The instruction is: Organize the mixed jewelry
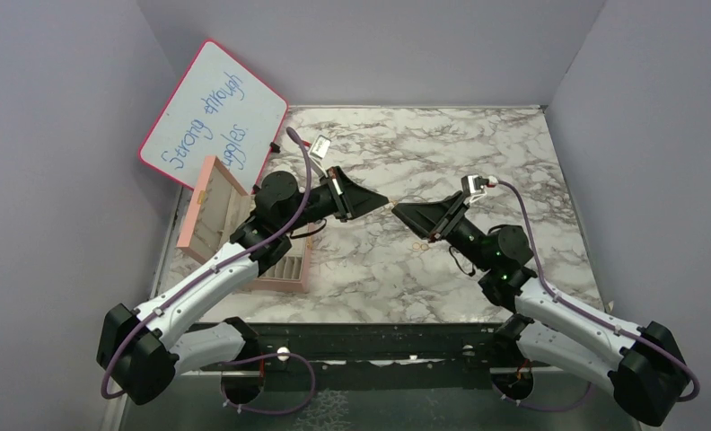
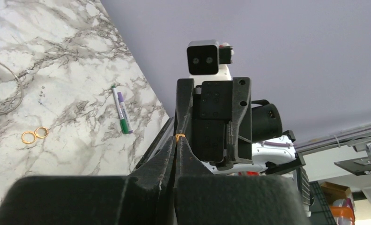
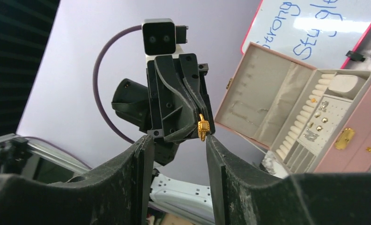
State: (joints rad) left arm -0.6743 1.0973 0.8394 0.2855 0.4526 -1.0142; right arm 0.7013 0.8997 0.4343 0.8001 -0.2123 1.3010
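The marble bench point(image 1: 478, 153) carries an open pink box point(image 1: 210, 211) at its left edge. Above mid-bench the left fingers point(image 3: 193, 101) are pinched together on a tiny gold piece point(image 3: 203, 127). The right fingers point(image 3: 221, 173) stand moderately apart, one tip just beside that piece. Two gold rings point(image 2: 34, 135) lie side by side on the bench.

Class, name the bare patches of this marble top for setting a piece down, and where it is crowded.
Bare: the marble top along the back wall, through to the right corner beyond the right arm. Crowded: the left edge, with pink box and whiteboard; gold rings and two pens lie loose elsewhere.
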